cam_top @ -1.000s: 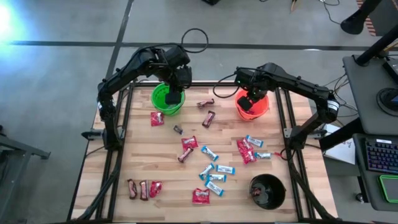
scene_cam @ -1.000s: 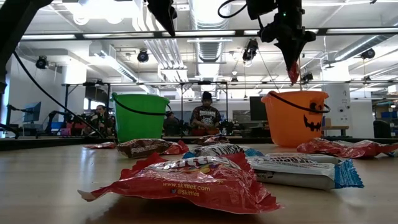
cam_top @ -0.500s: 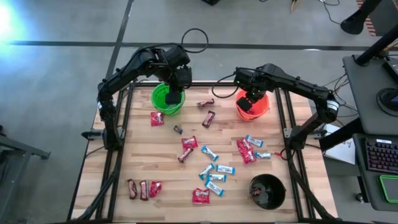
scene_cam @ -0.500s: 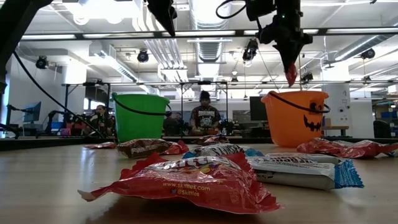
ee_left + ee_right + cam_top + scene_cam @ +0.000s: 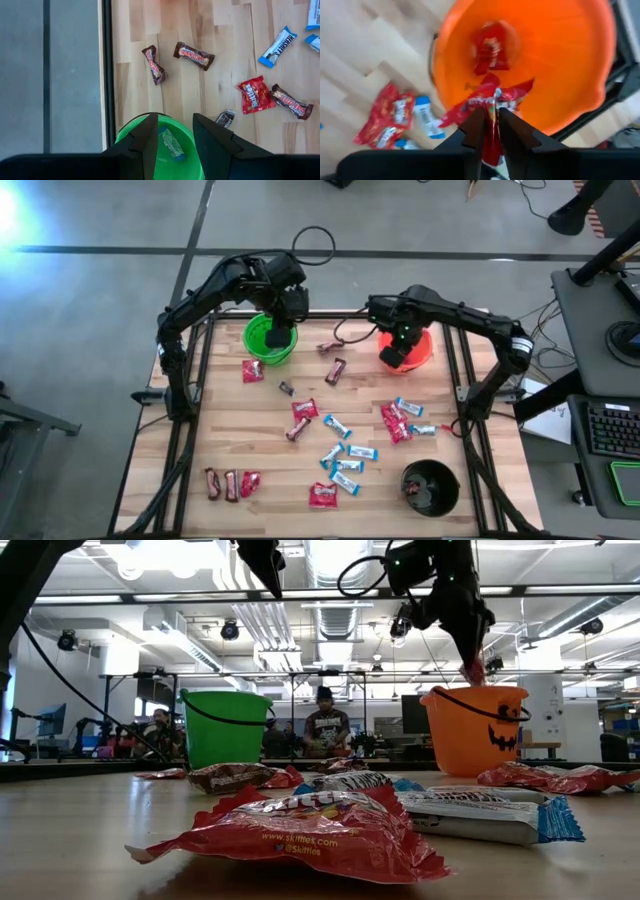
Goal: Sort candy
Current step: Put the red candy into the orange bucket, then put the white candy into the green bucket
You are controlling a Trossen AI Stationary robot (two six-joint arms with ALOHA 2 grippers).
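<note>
My right gripper (image 5: pixel 467 652) hangs over the orange bucket (image 5: pixel 426 356), shut on a red candy packet (image 5: pixel 468 671) just above the rim. Another red packet (image 5: pixel 490 47) lies inside that bucket. My left gripper (image 5: pixel 175 145) stands open and still above the green bucket (image 5: pixel 187 167), with nothing between its fingers; a light-blue bar (image 5: pixel 170 142) lies in the bucket. Many more candies (image 5: pixel 340 452) lie flat on the wooden table. My right gripper pinches one end of the red packet (image 5: pixel 491 119) between its two fingers. The fingers come from above and point down. The rest of the packet (image 5: pixel 487 99) hangs below them over the orange bucket's opening, clear of its rim and floor.
A black bucket (image 5: pixel 430 488) stands at the near right corner. Red packets and blue-and-white bars (image 5: pixel 398 418) lie near the orange bucket, brown bars (image 5: pixel 194 55) near the green one. People (image 5: pixel 327 725) stand in the room behind the table.
My right gripper has gone down toward the orange bucket and a little toward the table's near side, with its wrist rolled. The red packet has come down with it, to the level of the bucket's rim.
</note>
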